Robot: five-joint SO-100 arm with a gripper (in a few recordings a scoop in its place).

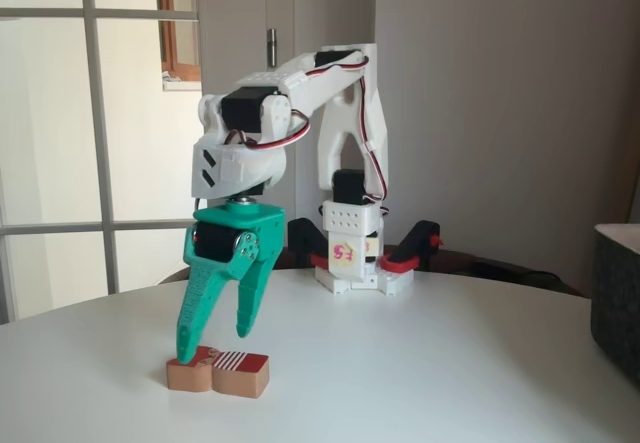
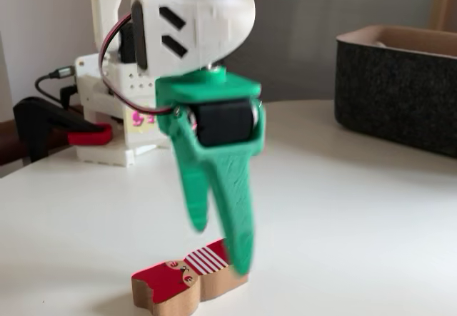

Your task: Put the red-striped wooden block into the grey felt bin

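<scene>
The red-striped wooden block (image 1: 218, 371) lies flat on the white table, light-brown with a red-and-white striped patch on top (image 2: 187, 282). My green gripper (image 1: 217, 343) points straight down over it and is open. One fingertip reaches the block's top; the other hangs a little above it. In a fixed view the gripper (image 2: 219, 245) is slightly blurred, with the near finger in front of the block's striped end. Nothing is clamped between the fingers. The grey felt bin (image 2: 396, 88) stands at the right, well away from the block, and its dark wall shows at the picture's right edge (image 1: 615, 303).
The white arm base (image 1: 350, 258) is clamped to the table's far edge with black and red clamps (image 1: 415, 248). The round white table (image 1: 420, 363) lies open between block and bin. A window is at the back left.
</scene>
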